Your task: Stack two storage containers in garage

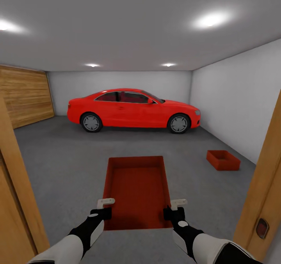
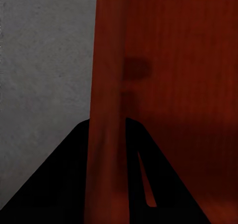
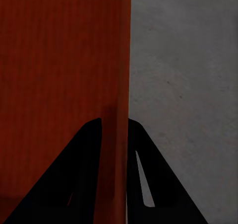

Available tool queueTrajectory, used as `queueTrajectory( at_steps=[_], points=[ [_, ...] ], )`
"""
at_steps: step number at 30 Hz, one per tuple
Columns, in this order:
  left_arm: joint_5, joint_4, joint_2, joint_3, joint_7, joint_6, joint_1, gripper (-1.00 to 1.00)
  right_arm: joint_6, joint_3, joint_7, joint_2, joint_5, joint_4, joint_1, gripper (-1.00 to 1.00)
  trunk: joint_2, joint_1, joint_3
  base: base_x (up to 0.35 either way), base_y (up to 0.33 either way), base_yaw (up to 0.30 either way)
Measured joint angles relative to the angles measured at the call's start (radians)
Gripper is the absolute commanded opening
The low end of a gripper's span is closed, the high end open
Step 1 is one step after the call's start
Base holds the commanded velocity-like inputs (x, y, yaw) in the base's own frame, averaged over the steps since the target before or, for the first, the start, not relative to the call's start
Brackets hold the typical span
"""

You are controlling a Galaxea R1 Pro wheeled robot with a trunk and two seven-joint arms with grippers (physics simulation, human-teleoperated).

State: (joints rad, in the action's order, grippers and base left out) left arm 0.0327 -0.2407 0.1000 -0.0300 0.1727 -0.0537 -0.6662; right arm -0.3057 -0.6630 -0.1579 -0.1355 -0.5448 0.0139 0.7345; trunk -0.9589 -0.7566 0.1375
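So about halfway I'd say: one storage container (image 1: 223, 160) already sits empty on the garage floor (image 1: 62, 166) near the right wall, in front of the red car (image 1: 132, 109). The other container (image 1: 136, 189), empty too, is carried through the doorway, left gripper (image 1: 105, 202) and right gripper (image 1: 178, 203) jaws each clamped on a side wall. Stacking's left.

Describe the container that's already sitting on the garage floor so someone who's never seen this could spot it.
Start at the red car parked across the back wall, then look to the white right-hand wall. On the grey floor near that wall sits a small orange-red open-top bin, standing alone, unlike its twin held between both grippers.
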Motion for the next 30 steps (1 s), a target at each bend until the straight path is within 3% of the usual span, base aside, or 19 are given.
queueTrajectory(
  at_steps=[8,30],
  points=[
    [0.000,0.001,0.000,0.000,0.000,0.001,0.000,-1.00,0.000,0.000,0.000,0.000,0.000,0.000,0.000,-1.00,0.000,0.000,0.000,0.058,0.001,0.000],
    [-0.001,0.000,0.000,0.000,0.000,0.000,0.000,-1.00,0.000,0.001,0.000,0.000,0.000,0.000,0.000,-1.00,0.000,0.001,0.000,0.313,0.000,0.000]
  ],
)
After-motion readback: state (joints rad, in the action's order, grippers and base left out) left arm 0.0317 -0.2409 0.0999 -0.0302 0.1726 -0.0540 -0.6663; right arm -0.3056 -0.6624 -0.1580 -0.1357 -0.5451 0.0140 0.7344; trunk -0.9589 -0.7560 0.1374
